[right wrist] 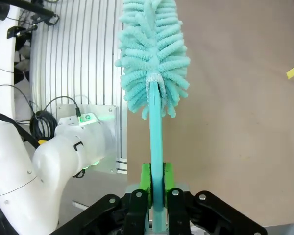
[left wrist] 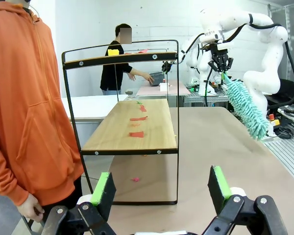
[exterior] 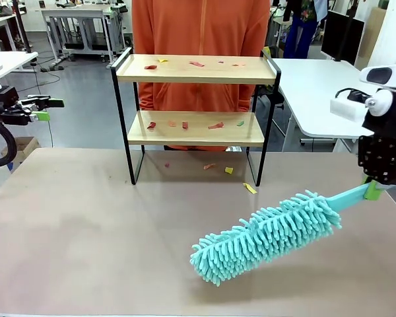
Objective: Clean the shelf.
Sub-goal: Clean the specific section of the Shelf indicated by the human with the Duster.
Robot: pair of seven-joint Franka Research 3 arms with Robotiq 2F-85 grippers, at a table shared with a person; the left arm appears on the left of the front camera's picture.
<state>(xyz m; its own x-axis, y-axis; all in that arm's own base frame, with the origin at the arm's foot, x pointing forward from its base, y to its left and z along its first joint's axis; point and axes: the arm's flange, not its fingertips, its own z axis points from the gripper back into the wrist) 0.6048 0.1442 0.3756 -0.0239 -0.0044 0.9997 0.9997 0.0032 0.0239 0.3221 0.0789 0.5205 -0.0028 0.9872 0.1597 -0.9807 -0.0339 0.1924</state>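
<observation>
Right gripper, lower centre of the right wrist view: the green pads are pressed against the flat turquoise handle of a fluffy duster, pinching it. In the front view the duster slants from the right edge down toward lower centre, over the table; contact with the tabletop cannot be determined. Left gripper, far left of the front view: jaws spread wide, holding and touching nothing. The shelf stands at upper centre, before a person in orange. Small coloured scraps lie on both boards and on the table around its feet.
</observation>
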